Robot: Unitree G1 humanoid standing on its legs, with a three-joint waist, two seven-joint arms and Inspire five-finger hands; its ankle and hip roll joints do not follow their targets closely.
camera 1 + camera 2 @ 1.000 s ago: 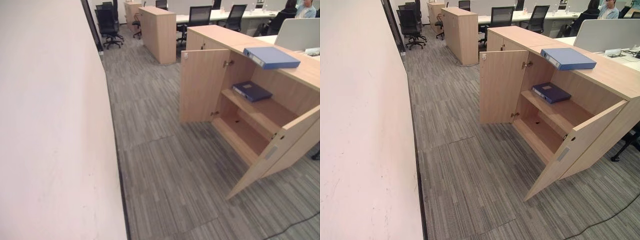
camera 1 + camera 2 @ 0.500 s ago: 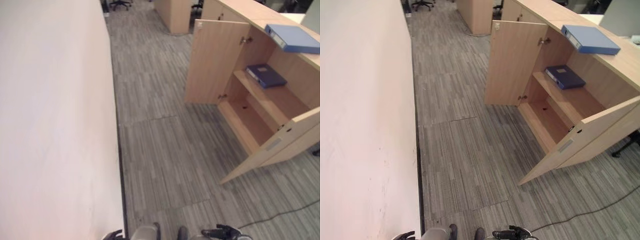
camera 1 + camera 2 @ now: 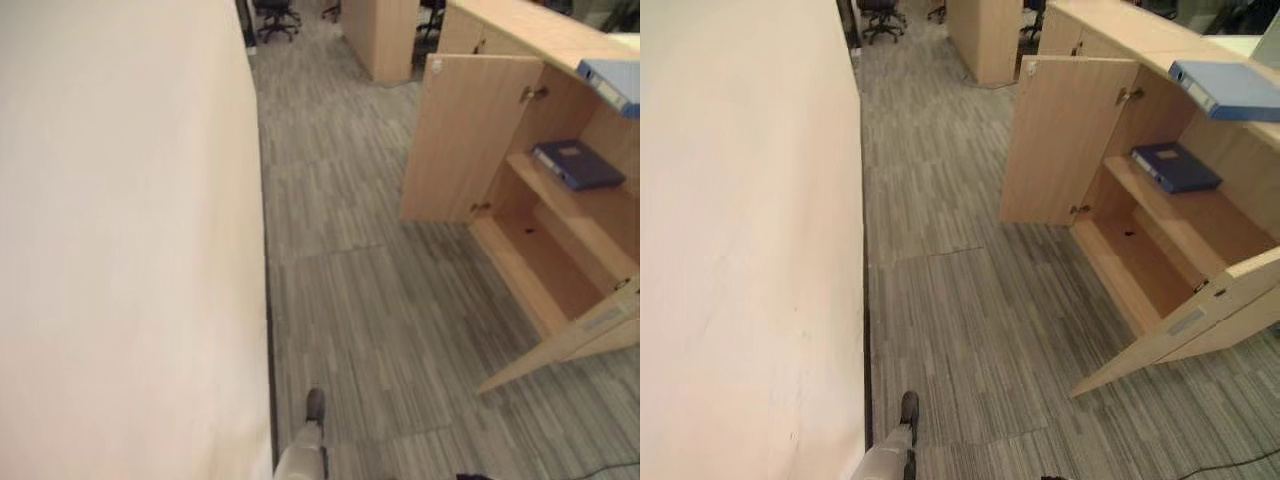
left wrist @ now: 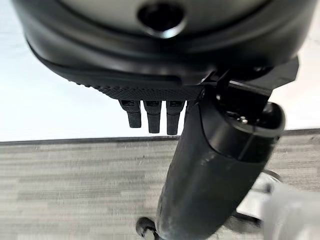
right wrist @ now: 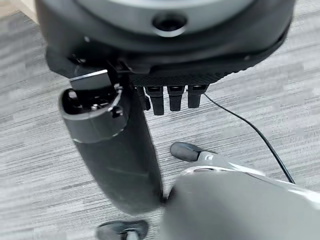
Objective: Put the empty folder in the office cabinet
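Left eye view: office cabinet [image 3: 560, 250] with both doors swung open, standing on grey striped carpet [image 3: 370, 280]. Dark blue folder [image 3: 578, 164] lies flat on the upper shelf [image 3: 580, 210] inside. Light blue folder [image 3: 612, 84] lies on the cabinet top surface [image 3: 530, 25], at the frame edge. Plain white wall [image 3: 120, 240] runs along the other side of the carpet.

Right eye view: same scene. Light blue folder [image 3: 1228, 90] flat on the top, directly above the dark blue folder [image 3: 1174, 167] on the shelf. Lower compartment [image 3: 1140, 265] below it is bare wood. Office chair [image 3: 880, 12] far down the aisle, a second wood cabinet [image 3: 985, 35] beside it.

Left wrist view: left hand [image 4: 200, 150] hangs over carpet near the wall base, fingers [image 4: 152, 115] straight and relaxed, thumb extended, gripping nothing. No folder near it.

Right wrist view: right hand [image 5: 120, 150] hangs over carpet, fingers [image 5: 172, 97] straight and loose, thumb extended, nothing in it. Both folders well apart from either hand.
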